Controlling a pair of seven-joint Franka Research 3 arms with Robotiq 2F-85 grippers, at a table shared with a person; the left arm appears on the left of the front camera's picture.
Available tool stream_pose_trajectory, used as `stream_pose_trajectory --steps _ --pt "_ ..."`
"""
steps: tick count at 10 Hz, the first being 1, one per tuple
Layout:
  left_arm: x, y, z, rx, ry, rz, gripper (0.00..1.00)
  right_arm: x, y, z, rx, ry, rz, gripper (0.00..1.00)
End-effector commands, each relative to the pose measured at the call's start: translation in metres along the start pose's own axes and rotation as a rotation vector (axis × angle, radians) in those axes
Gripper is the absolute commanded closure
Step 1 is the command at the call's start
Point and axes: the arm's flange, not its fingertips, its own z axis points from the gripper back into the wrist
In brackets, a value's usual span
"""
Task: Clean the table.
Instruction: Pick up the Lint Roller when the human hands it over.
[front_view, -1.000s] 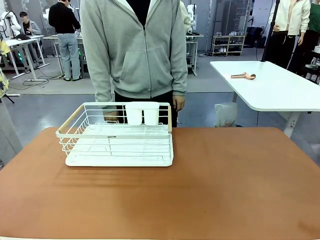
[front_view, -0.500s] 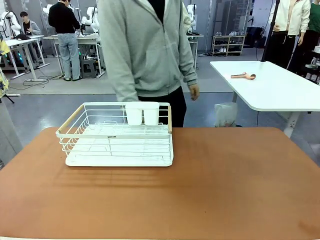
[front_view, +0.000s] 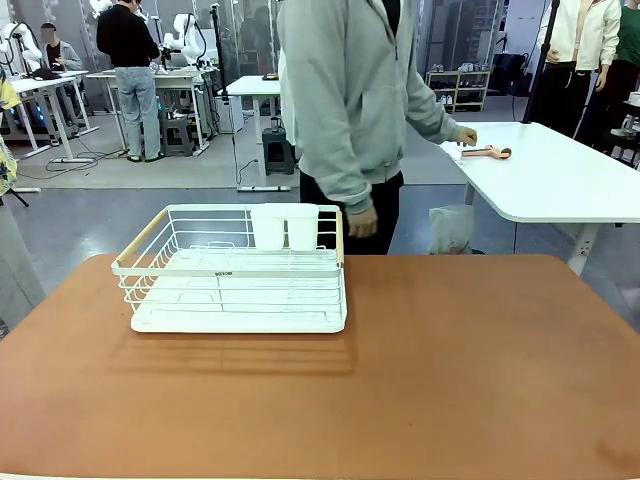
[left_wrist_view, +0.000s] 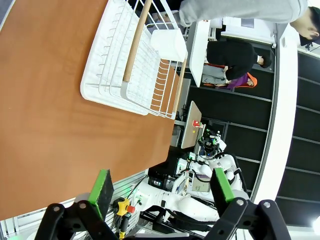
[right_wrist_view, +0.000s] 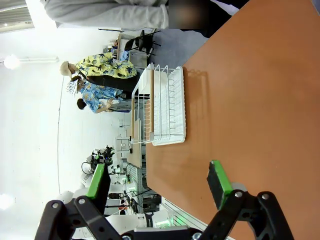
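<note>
The table (front_view: 450, 370) has a smooth reddish-brown top with a white wire rack (front_view: 238, 270) standing at its far left. A person in a grey hoodie (front_view: 350, 90) stands behind the far edge, turned to the right, one hand (front_view: 465, 137) reaching onto the white table beside a small wooden-handled tool (front_view: 487, 152). My left gripper (left_wrist_view: 162, 186) hangs open above the table's edge, nothing between its green pads; the rack (left_wrist_view: 135, 60) lies well beyond it. My right gripper (right_wrist_view: 159, 184) is open too, over bare tabletop (right_wrist_view: 250, 100), with the rack (right_wrist_view: 165, 107) farther off.
A white-topped table (front_view: 550, 175) with metal legs stands at the back right. Two white cups (front_view: 285, 228) sit in the rack's far side. Other people stand at work tables in the background.
The person has stepped to the right behind the table, turned sideways and reached one hand onto the white table. Rack and tabletop are unchanged.
</note>
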Motion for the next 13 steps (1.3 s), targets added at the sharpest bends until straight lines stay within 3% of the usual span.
stream_pose_trajectory --steps 1,13 --pt "-0.0022 -0.0004 0.0022 -0.008 0.004 -0.014 0.0 -0.0009 0.0023 0.0008 0.001 -0.003 0.001 0.0" --pt "-0.0022 -0.0004 0.0022 -0.008 0.004 -0.014 0.0 -0.0009 0.0023 0.0008 0.001 -0.003 0.001 0.0"
